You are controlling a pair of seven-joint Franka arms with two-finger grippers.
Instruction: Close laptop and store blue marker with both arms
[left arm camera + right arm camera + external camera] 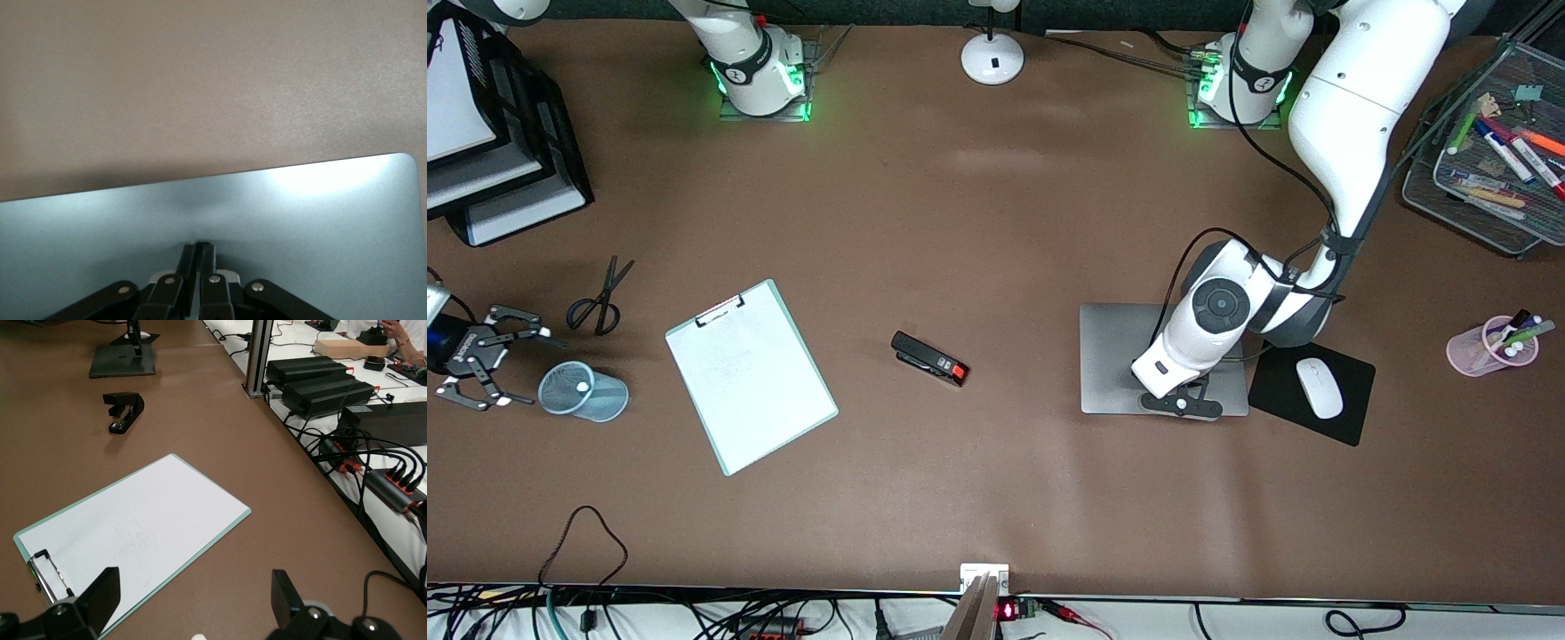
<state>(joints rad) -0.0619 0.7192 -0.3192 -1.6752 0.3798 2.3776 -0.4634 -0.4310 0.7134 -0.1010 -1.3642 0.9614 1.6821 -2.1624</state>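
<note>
The silver-grey laptop [1120, 356] lies closed and flat on the table toward the left arm's end. My left gripper [1181, 404] is shut, its fingertips [199, 257] resting on the lid [300, 220] close to the edge that faces the front camera. My right gripper [527, 368] hangs open at the right arm's end of the table, right beside a pale blue mesh cup [583, 391]. Of the blue marker only a white end [583, 387] shows, inside that cup. In the right wrist view the right gripper [193, 597] holds nothing between its spread fingers.
A clipboard with white paper [750, 373], a black stapler [929, 358] and scissors [600, 298] lie on the brown table. A white mouse [1319, 388] sits on a black pad [1352, 418] beside the laptop. A pink cup of markers [1489, 347] and a mesh tray [1494, 151] stand at the left arm's end.
</note>
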